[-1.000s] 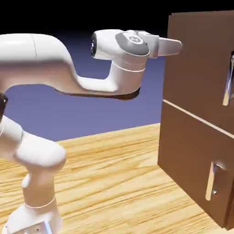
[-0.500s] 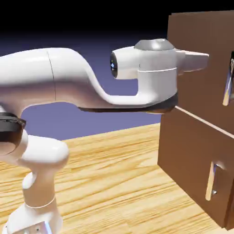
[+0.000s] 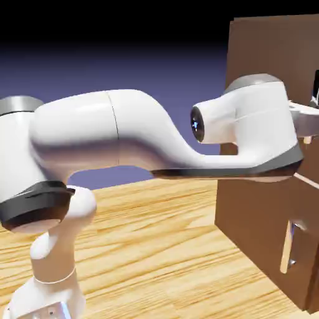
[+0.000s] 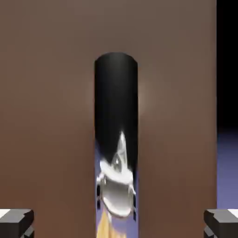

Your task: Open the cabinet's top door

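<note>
The arm [image 3: 143, 137] has swung toward three o'clock, its wrist now covering part of the cabinet [image 3: 261, 56]. The top door [image 4: 51, 116] fills the hand view, its mirror-bright handle [image 4: 116, 139] at twelve o'clock of the gripper [image 4: 119, 224], whose jaws are spread wide and empty. Below lies the wooden table [image 3: 156, 249], behind it a blue-violet backdrop [image 3: 124, 68].

The top door [image 4: 51, 116] is filling the hand view with flat brown wood. Its handle [image 4: 116, 139] is standing upright at the middle, dark and mirror-like, between two widely parted fingertips [image 4: 16, 222].
</note>
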`<state>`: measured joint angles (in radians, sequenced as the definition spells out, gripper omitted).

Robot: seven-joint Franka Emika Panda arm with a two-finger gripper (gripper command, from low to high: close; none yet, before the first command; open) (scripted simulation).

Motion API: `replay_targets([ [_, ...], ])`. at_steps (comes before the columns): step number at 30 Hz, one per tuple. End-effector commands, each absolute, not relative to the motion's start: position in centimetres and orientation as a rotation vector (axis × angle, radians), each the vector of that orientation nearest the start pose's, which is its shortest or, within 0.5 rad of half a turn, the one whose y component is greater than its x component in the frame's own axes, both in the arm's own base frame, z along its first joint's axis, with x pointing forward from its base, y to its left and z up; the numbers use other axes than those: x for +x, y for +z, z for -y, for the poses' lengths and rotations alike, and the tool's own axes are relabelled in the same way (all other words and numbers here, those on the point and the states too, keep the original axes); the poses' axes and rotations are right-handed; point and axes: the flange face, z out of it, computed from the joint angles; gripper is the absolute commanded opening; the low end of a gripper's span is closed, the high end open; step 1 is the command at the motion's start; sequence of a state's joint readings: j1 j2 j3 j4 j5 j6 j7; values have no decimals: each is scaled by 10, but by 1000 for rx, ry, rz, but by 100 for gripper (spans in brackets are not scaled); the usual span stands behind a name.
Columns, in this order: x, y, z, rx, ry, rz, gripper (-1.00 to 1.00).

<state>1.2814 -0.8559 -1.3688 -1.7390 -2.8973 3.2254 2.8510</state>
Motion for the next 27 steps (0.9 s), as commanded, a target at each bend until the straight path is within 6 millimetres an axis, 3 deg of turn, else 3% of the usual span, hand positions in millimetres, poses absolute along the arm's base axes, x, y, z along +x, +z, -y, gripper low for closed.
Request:
replay_targets([
  [1,498,582,232,-1763,-1731,-686,0],
  [2,498,582,232,-1763,-1731,-686,-100],
  [13,439,582,208,-1750,-1828,-834,-100],
  [27,367,582,165,-1721,-1950,-1036,-100],
])
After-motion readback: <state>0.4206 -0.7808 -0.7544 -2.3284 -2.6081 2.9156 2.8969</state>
